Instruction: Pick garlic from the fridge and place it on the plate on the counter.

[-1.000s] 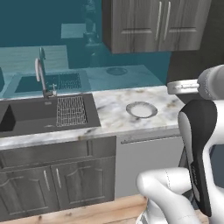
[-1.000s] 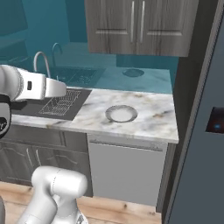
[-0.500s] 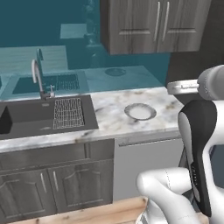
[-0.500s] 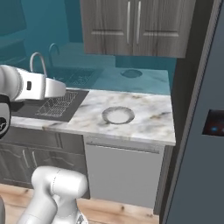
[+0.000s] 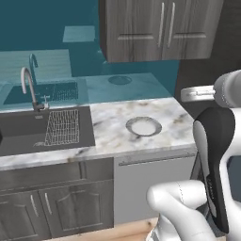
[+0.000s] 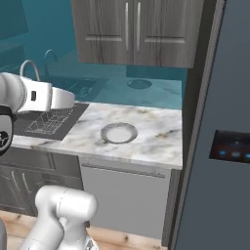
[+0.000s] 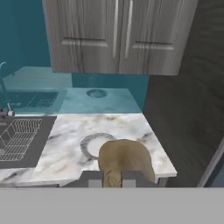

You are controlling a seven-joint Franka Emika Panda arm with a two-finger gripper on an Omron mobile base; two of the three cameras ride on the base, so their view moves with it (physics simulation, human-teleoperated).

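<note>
You see the counter (image 5: 113,134), white-grey marble with tan veining. The plate (image 5: 143,126) rests directly on it, well right of the dark sink (image 5: 44,129) with its wire rack (image 5: 62,126).

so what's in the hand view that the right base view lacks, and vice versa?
Hand view alone: the garlic, an olive-brown lump between the gripper fingertips, seen in front of the plate, so the gripper looks shut on it.
Right base view alone: the fridge with its dark panel of blue lights, door closed, plus the white arm.
Both: plate on the marble counter, sink with its wire rack, grey upper cabinets, teal wall.
</note>
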